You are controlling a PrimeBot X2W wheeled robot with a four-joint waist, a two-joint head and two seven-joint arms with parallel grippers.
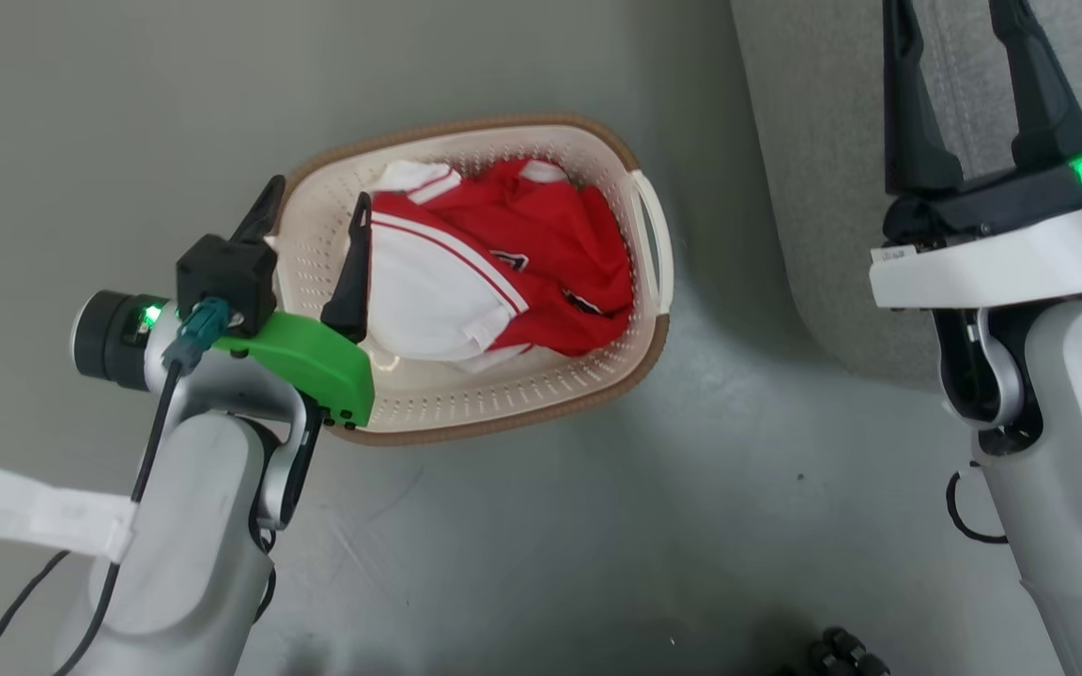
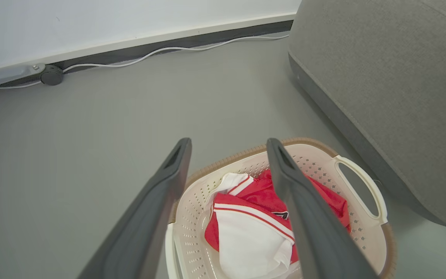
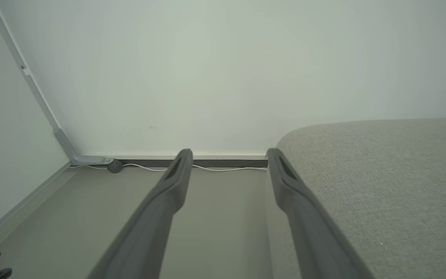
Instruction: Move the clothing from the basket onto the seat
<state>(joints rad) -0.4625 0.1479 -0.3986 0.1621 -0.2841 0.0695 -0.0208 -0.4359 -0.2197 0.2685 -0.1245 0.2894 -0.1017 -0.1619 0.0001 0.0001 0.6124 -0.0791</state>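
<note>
The cream basket (image 1: 646, 282) stands on the grey floor, holding red clothing (image 1: 541, 244) with white panels and trim. My left gripper (image 1: 318, 192) hovers open over the basket's left end, one finger above the rim, the other above the white cloth, holding nothing. In the left wrist view its fingers (image 2: 229, 143) frame the basket (image 2: 358, 193) and the clothing (image 2: 254, 221) below. The grey seat (image 1: 813, 188) lies to the right of the basket. My right gripper (image 1: 959, 56) stands open above the seat's edge, empty; the right wrist view shows its fingers (image 3: 229, 152) beside the seat (image 3: 381, 186).
A white cable (image 2: 161, 50) runs along the foot of the wall, with a dark round caster (image 2: 52, 74) at the left. The seat's side (image 2: 393, 97) rises close to the basket's right handle (image 2: 366, 186). Small dark rollers of my base's wheel show at the bottom of the head view.
</note>
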